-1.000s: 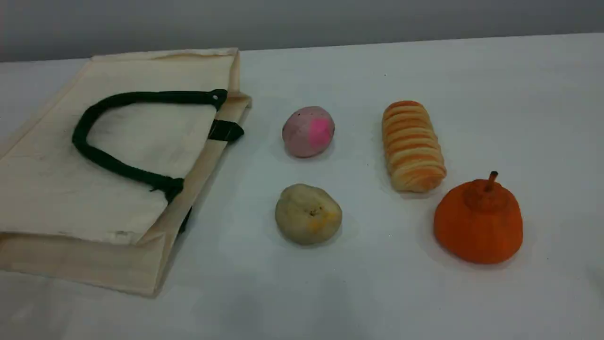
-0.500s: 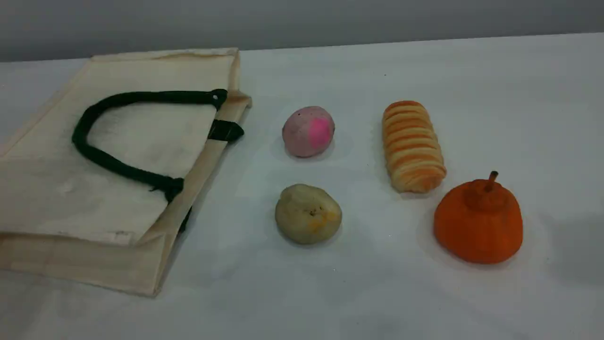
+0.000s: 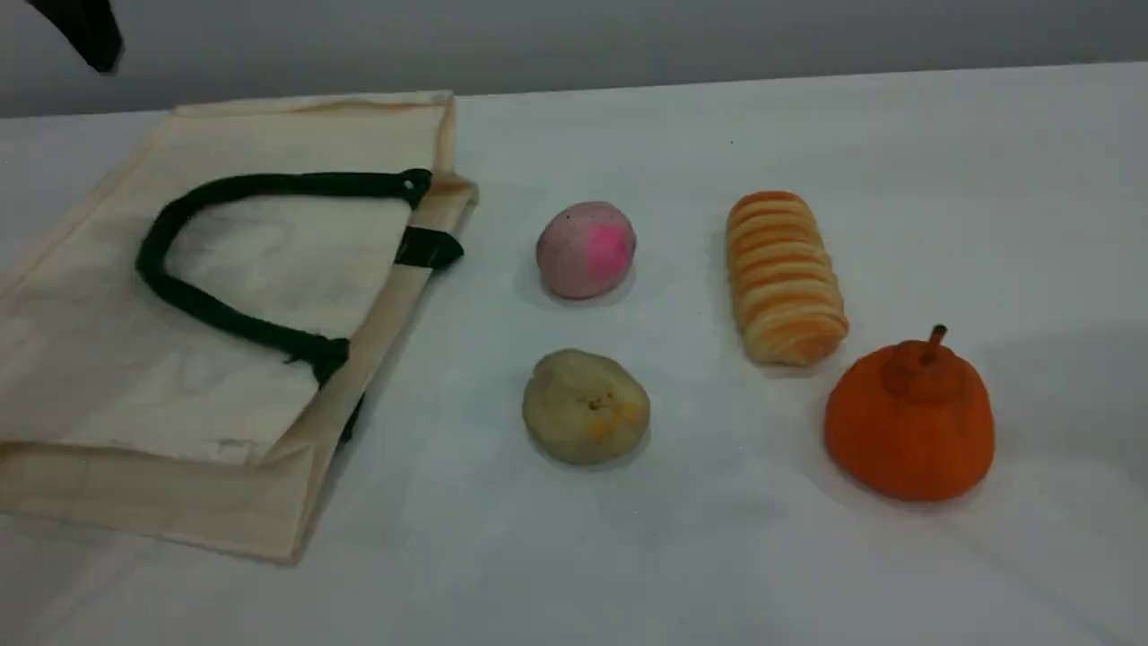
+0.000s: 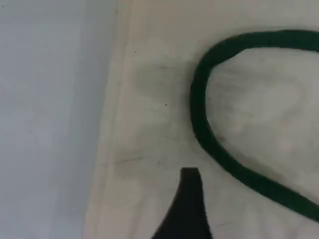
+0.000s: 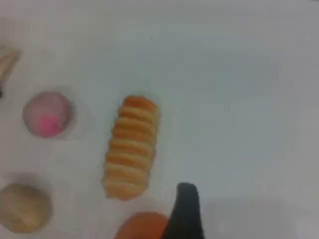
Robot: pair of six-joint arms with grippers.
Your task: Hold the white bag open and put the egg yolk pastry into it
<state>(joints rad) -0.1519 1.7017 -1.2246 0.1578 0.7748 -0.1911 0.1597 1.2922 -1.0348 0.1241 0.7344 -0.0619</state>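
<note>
Currently: round domed pale-beige egg yolk pastry [image 3: 586, 406], yellow-orange patch plus dark speck, sitting lower centre of scene frame on white table [image 3: 717, 556], right of and apart from flat cream-white canvas bag [image 3: 108, 377] with dark green rope handle [image 3: 188, 301]. Bag cut off at left edge. Above bag, left gripper [image 4: 188, 199]; near striped orange roll [image 5: 130, 147], right gripper [image 5: 185, 206]. Only one blurred fingertip each visible; both closed, holding nothing.

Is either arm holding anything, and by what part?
Nothing is held. The left end effector hangs closed over the bag, the right end effector closed over the table.
</note>
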